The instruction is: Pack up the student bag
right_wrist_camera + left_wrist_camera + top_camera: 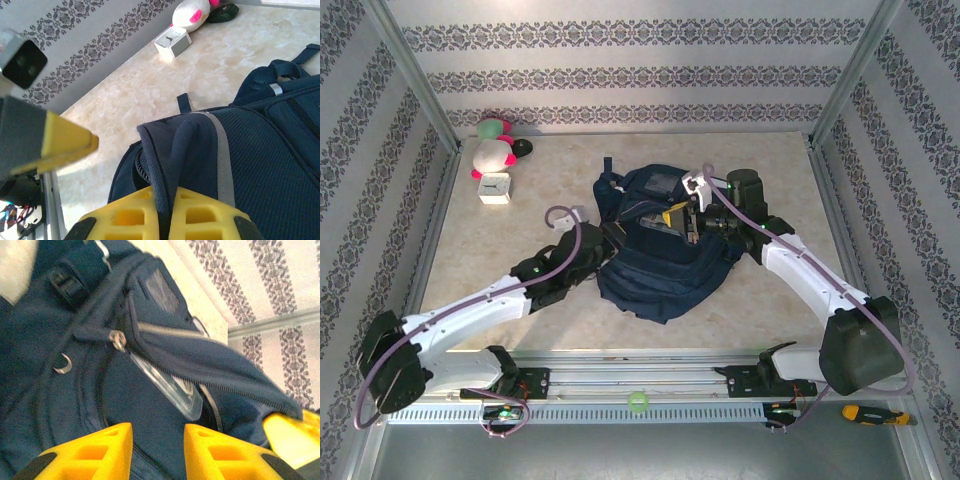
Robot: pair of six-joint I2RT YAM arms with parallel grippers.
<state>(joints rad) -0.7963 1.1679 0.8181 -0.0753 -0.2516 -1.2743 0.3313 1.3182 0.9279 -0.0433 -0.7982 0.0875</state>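
- Lying near the middle of the table (490,250), the navy bag (660,285) is crumpled, with its zipped mouth gaping.
- The right gripper (165,200) reaches in from the right. Its yellow fingers (125,217) are pressed together on a fold of fabric at the bag's rim, pinching it between them.
- The left gripper (157,445) is at the bag's left side. Its yellow fingers (100,452) are spread with a gap between them and nothing in it, and navy fabric lies just beyond.
- A clear plastic piece (172,390) pokes out from under the flap of the open mouth.
- A metal zipper pull (118,339) hangs at the end of the opening.
- At the table's far left corner, well apart from the bag, a white clock (495,187) stands just in front of a white-and-pink plush toy (495,150).
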